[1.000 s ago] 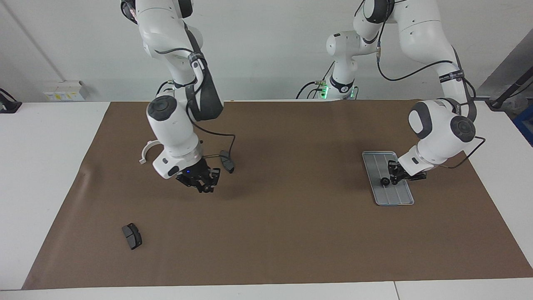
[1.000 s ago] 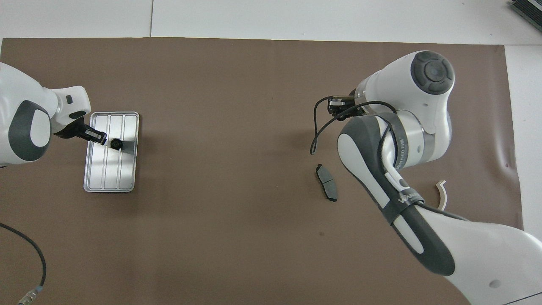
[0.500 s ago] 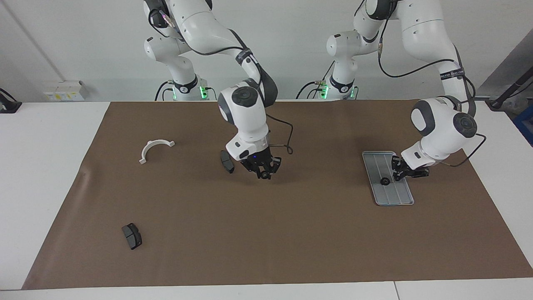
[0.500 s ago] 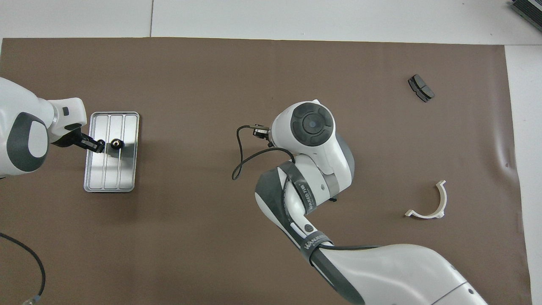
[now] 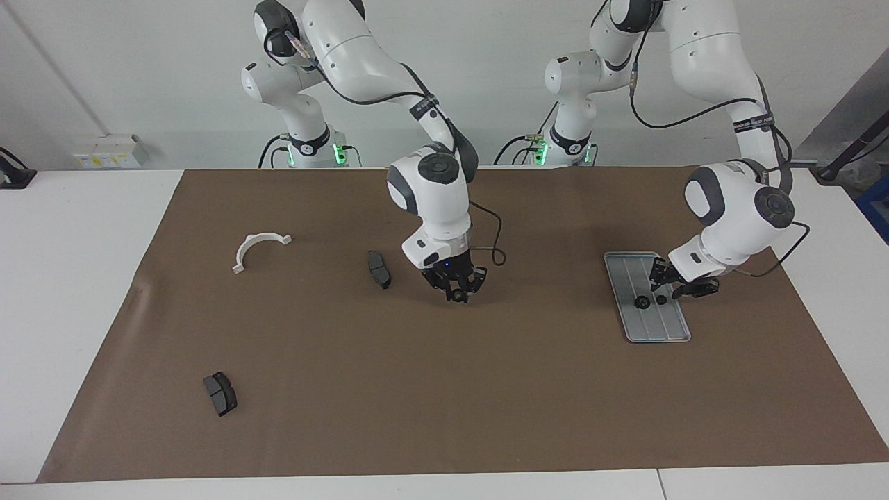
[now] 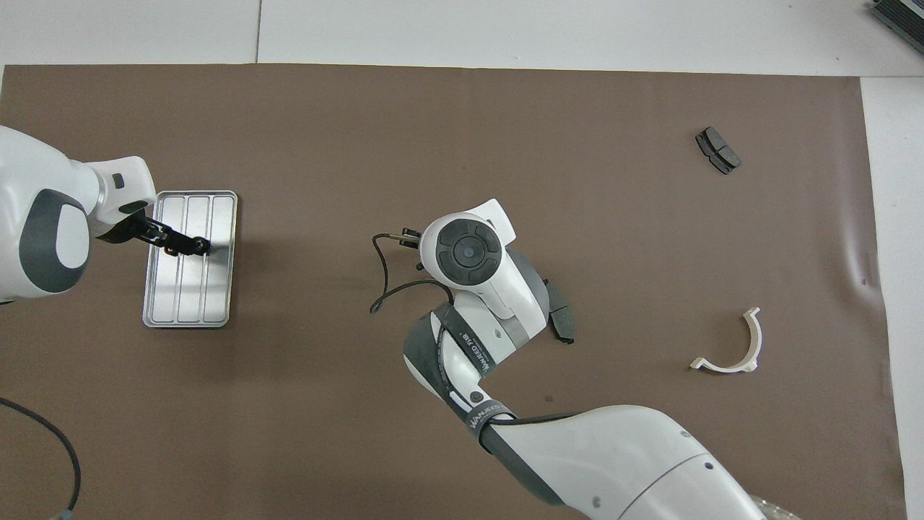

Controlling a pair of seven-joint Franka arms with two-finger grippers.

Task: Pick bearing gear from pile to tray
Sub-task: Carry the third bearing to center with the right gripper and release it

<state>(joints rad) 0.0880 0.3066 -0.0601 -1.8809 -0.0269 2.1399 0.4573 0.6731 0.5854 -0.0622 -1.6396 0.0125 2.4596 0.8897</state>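
On the right arm [image 6: 498,412], a dark band reads "WANEED".

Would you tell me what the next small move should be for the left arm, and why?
Probably lift the left gripper straight up off the flat grooved silver-grey metal tray: it hangs open beside the small black round gear lying free there, while the right gripper, over the brown mat, seems to grip a second small black gear bound for it.
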